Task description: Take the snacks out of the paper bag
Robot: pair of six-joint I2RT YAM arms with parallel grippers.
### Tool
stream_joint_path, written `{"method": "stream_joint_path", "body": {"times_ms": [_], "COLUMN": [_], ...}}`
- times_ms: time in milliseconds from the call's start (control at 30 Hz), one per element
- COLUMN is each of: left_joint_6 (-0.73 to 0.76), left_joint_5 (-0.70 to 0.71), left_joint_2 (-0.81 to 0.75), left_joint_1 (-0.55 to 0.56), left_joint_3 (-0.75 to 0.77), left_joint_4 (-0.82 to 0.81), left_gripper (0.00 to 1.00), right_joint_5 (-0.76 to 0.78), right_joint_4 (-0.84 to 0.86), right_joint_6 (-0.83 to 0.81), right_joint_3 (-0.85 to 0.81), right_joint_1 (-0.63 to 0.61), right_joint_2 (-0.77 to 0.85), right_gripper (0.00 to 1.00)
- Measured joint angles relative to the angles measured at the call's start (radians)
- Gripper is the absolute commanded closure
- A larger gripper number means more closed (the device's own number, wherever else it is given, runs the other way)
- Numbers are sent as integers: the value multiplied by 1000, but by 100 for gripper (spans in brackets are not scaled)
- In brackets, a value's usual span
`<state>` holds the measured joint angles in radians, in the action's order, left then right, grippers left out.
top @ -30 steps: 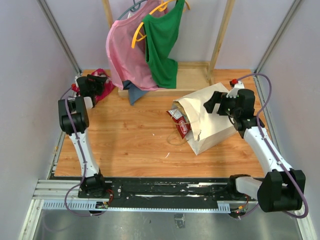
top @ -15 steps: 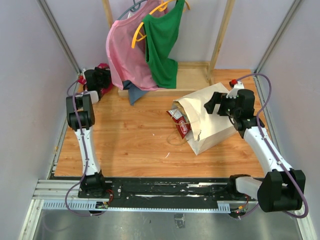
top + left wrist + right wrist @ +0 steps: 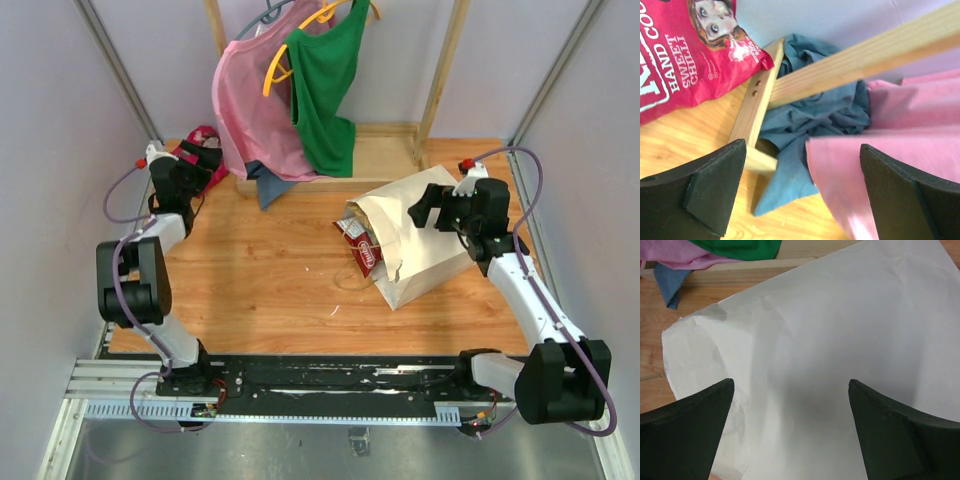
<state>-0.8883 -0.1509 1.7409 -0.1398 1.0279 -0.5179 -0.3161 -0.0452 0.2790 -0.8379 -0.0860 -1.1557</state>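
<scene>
The cream paper bag (image 3: 425,245) lies on its side at the right of the table, mouth facing left. A red snack packet (image 3: 360,245) sticks out of that mouth. Another red packet (image 3: 200,138) lies at the back left corner; in the left wrist view (image 3: 685,55) it reads "sweet chilli". My left gripper (image 3: 207,158) is open and empty just beside that packet, and its jaws (image 3: 802,195) frame blue cloth and pink garment. My right gripper (image 3: 422,213) is open and empty, hovering over the bag's flat side (image 3: 840,340).
A wooden rack base (image 3: 300,180) runs along the back, with a pink garment (image 3: 250,110) and a green garment (image 3: 325,90) on hangers above it. A blue cloth (image 3: 815,115) lies bunched at the rack's corner. Bare wooden tabletop (image 3: 260,270) lies between the arms.
The left arm has folded: its elbow swung down toward the near left, and the gripper now sits beside the back-left red packet facing the rack. The right arm and bag have not moved.
</scene>
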Motion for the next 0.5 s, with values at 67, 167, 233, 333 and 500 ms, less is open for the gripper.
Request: {"method": "stream_joint_path", "body": {"times_ms": [67,167,233,333,500], "left_joint_6": [22,70,98,123,156], "left_joint_5": [0,-5,-20,-50,-66], "left_joint_2": [-76,-111,-109,-109,-111], "left_joint_1": [11,68,126,198,293], "left_joint_3": [-77,-135,-156,-200,-269], "left_joint_4": [-28,-25,-5,-2,-8], "left_gripper": [0,0,0,0,0], "right_joint_5": [-3,-10,-14,-16,-15], "right_joint_4": [3,6,9,11,11], "right_joint_6": [0,1,1,1,1], "right_joint_3": [0,0,0,0,2], "right_joint_1": [0,0,0,0,0], "right_joint_2": [0,-1,-1,0,21], "right_gripper": [2,1,2,2,2]}}
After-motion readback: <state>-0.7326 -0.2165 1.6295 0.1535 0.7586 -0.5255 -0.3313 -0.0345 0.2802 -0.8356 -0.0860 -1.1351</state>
